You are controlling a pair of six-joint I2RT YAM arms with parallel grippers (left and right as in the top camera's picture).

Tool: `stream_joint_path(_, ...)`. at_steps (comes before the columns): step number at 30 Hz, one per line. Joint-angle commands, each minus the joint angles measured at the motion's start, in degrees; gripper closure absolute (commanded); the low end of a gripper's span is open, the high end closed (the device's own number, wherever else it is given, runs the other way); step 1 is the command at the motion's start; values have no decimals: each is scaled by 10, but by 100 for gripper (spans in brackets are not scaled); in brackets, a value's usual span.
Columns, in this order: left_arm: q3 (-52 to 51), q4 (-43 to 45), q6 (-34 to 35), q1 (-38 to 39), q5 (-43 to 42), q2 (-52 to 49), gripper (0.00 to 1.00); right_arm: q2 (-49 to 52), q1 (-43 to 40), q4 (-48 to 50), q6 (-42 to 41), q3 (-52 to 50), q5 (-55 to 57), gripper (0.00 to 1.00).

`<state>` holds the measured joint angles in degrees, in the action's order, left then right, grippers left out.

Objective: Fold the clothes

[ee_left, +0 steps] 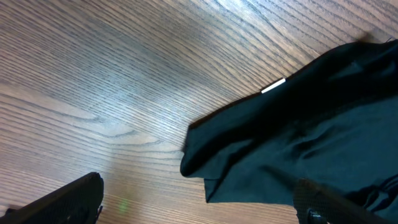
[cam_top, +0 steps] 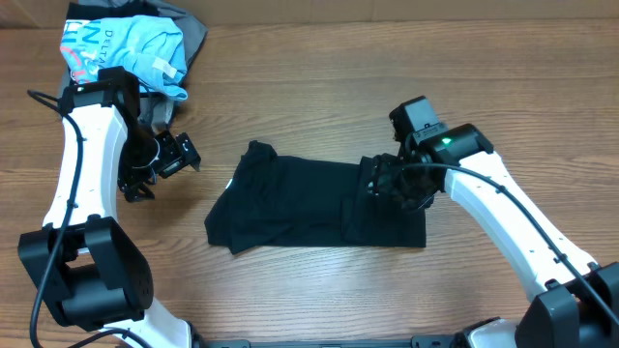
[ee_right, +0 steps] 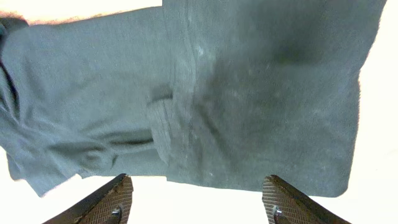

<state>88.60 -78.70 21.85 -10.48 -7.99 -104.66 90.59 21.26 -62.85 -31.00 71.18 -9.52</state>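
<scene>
Half done at most, judging from the black T-shirt [cam_top: 300,203] lying as rumpled rectangle at mid-worktop [cam_top: 319,87], neater folds left; right tool [cam_top: 392,184] spread empty over its right edge, left tool [cam_top: 166,159] spread wide, apart to its left.

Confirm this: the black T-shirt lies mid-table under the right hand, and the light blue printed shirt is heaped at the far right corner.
Not quite. The overhead view shows the light blue printed shirt heaped at the far left corner, not the right. The black T-shirt does lie mid-table under the right hand.
</scene>
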Motion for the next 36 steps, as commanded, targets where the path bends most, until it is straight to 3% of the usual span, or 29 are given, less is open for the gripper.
stream_joint_path(1,-4,-2,-13,5,-5,-2,0,-9,-12,14,10,12,11,52)
stream_joint_path(5,-4,-2,-13,5,-5,-2,0,4,-10,46,10,11,6,87)
stream_joint_path(7,-4,-2,-13,5,-5,-2,0,18,-10,56,10,10,-5,96)
stream_joint_path(27,-4,-2,-22,5,-4,-2,0,211,-11,226,-3,8,-51,96)
stream_joint_path(32,-4,-1,-24,5,-4,-2,0,210,-13,220,-2,22,-40,96)
stream_joint_path(36,-4,-1,-24,5,-4,-2,0,189,-22,139,22,96,-41,96)
